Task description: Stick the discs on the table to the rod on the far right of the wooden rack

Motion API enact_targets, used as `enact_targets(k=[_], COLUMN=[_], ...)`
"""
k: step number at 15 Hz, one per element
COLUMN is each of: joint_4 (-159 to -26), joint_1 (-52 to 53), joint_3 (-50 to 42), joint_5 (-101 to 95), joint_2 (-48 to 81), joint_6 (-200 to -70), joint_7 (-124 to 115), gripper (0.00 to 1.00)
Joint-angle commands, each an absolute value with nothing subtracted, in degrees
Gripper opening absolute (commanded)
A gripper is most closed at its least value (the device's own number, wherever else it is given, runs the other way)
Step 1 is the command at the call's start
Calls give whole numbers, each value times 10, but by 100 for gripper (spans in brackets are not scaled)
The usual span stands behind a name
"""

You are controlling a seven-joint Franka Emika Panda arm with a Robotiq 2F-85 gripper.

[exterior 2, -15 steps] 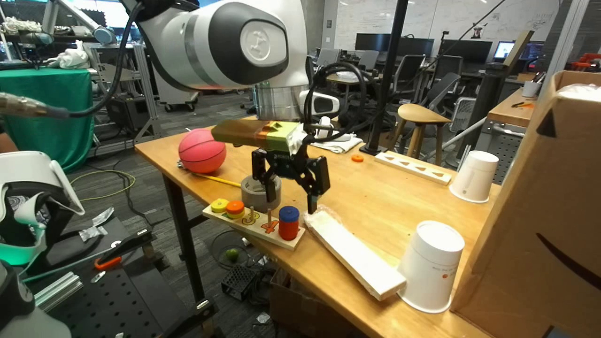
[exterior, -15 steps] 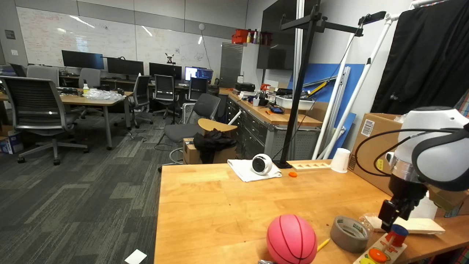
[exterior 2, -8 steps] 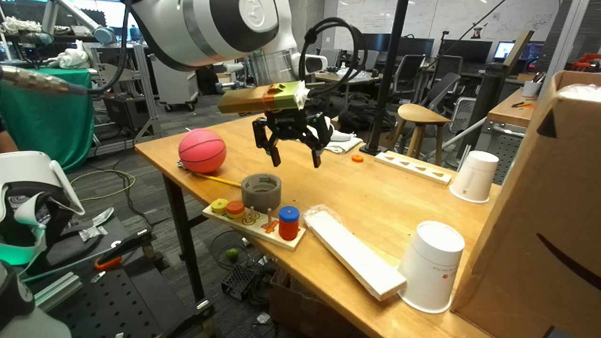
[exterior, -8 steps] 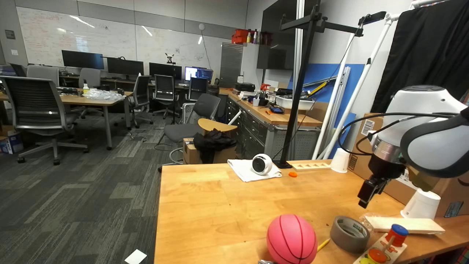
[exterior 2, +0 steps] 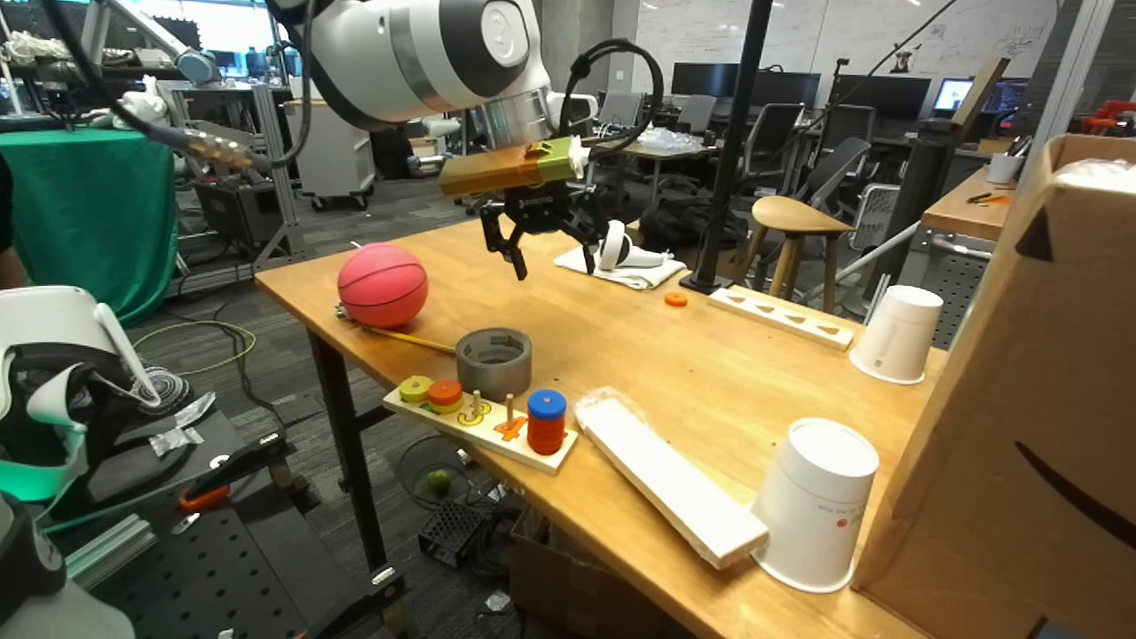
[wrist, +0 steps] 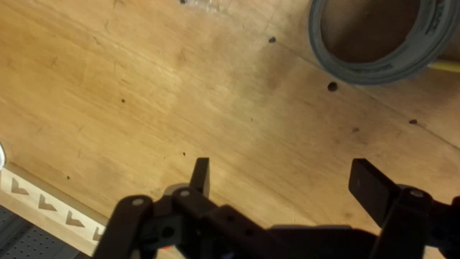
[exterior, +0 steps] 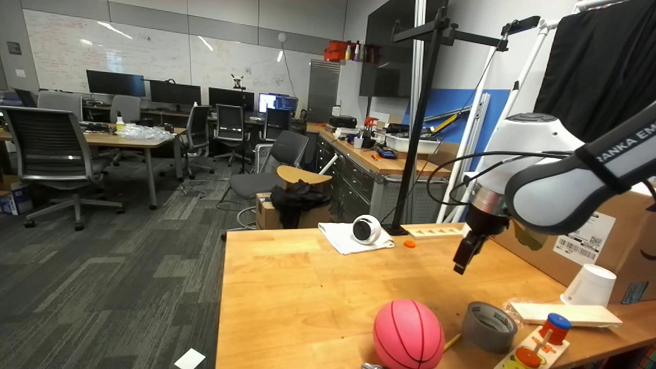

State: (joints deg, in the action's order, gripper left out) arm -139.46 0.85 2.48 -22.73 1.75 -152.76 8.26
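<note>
On the wooden top of the desk (exterior 2: pixel 657 377), one orange disc (exterior 2: pixel 676 300) is laid flat, seen in both exterior views near the foot of a black pole (exterior 2: pixel 729 160) and just beside a pale strip (exterior 2: pixel 781 325) with triangular cut-outs.

One wooden rack (exterior 2: pixel 481 431), placed along the desk's edge; fitted with upright pegs (exterior 2: pixel 509 406) and marked with figures, 3 and 4 legible. One blue disc (exterior 2: pixel 547 410), set on the rack's end peg, topmost above a red stack (exterior 2: pixel 545 437). At the opposite end, one yellow piece (exterior 2: pixel 415 389) and one orange piece (exterior 2: pixel 445 390), the latter set over yellow; two pegs are exposed between.

One end effector (exterior 2: pixel 556 266), pointed downward above the desk and apart from the orange disc; released, its fingers (wrist: pixel 200 174) spread wide, with desk surface framed between them in the wrist view.

One grey roll of tape (exterior 2: pixel 497 380), laid flat just beside the rack. One pink ball (exterior 2: pixel 382 286); one yellow stick (exterior 2: pixel 411 340), laid between ball and tape. One length of pale wood (exterior 2: pixel 670 484), partly wrapped in clear film, placed near the rack's end. Two white cups (exterior 2: pixel 816 506), inverted, one set just beside the pale wood. One brown cardboard box (exterior 2: pixel 1003 399), stood beside that cup. One white round object (exterior: pixel 367 229) with dark centre, set on a white cloth (exterior: pixel 335 238).
</note>
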Motion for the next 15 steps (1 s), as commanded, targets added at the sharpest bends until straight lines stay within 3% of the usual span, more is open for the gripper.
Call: enact_targets(k=[1,15], joint_4=[-1263,-817], joint_1=[17,-18], joint_3=[23,36], joint_5=[-224,-130], joint_2=[130,459], joint_6=[-1512,-1415], joint_7=[123,242], gripper=[100,100])
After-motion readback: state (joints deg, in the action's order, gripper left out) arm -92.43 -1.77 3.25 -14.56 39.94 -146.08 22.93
